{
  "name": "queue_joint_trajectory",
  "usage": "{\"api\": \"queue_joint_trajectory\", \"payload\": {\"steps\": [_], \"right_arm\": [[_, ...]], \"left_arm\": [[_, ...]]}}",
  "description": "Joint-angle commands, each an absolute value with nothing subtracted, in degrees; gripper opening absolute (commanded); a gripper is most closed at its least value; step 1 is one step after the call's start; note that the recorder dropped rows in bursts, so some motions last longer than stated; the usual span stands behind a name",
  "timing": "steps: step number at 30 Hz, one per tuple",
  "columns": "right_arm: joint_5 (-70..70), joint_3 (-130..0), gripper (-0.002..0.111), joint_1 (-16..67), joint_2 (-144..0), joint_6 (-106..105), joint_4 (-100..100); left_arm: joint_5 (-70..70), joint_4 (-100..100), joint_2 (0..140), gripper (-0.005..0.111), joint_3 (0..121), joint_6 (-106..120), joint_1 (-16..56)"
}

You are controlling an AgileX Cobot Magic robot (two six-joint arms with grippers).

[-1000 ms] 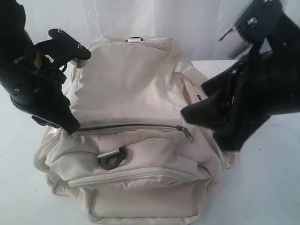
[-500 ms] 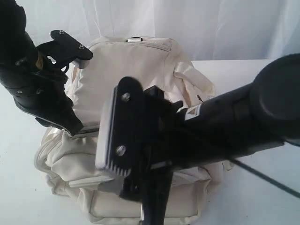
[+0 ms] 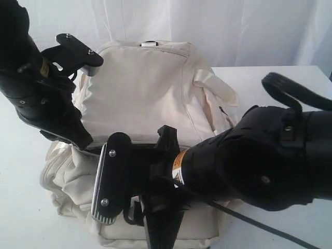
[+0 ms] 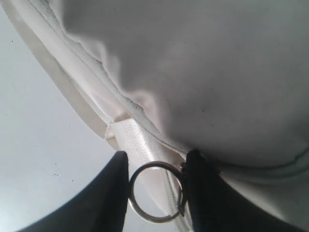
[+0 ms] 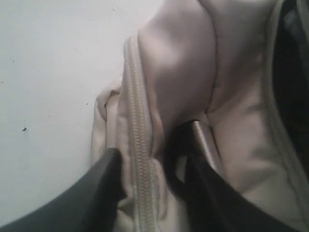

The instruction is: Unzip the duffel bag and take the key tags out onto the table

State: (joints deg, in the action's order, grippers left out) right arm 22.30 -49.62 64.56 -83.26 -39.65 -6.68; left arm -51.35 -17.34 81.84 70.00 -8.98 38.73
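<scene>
At the centre of the exterior view, the duffel bag (image 3: 140, 88) slumps on the table (image 3: 21, 218); the key tags are out of sight. The left gripper (image 4: 155, 164) has its jaws pinching a metal ring beside the webbing strap (image 4: 140, 142). At lower centre, the right gripper (image 5: 152, 150) straddles a zipper (image 5: 140, 159) ridge; I cannot tell whether it grips. The soft, light cloth will likely bunch, so the zip's puller looks the firmer hold.

bag (image 3: 140, 93): cream fabric duffel, bulky and creased, sits mid-table. Strap (image 3: 215, 85) loops at its 2 o'clock. Cream zip (image 5: 140, 159) is closed. Metal ring (image 4: 155, 192) hangs on shiny webbing. table (image 3: 270, 78): plain white, showing at 3 and 8 o'clock.
</scene>
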Motion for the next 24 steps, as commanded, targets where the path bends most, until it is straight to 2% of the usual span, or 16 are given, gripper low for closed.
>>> {"api": "queue_joint_trajectory", "payload": {"steps": [1, 2, 6, 14, 24], "right_arm": [[25.1, -49.7, 0.007, 64.6, -83.5, -33.7, -4.7], [27.2, -49.8, 0.0, 64.6, -83.4, -32.8, -4.6], [36.4, -49.8, 0.0, 64.6, -83.4, -30.3, -0.8], [50.9, -49.8, 0.0, 64.6, -83.4, -8.4, 20.5], [66.5, -48.6, 0.0, 63.7, -83.4, 3.7, 38.4]], "left_arm": [[-51.5, -17.1, 81.3, 0.0, 69.7, -9.0, 39.0], [-51.5, -17.1, 81.3, 0.0, 69.7, -9.0, 39.0], [-51.2, -17.1, 81.3, 0.0, 69.7, -9.0, 39.0], [-50.8, -17.1, 81.3, 0.0, 69.7, -9.0, 39.0], [-50.6, -17.4, 81.3, 0.0, 69.7, -9.0, 39.0]]}}
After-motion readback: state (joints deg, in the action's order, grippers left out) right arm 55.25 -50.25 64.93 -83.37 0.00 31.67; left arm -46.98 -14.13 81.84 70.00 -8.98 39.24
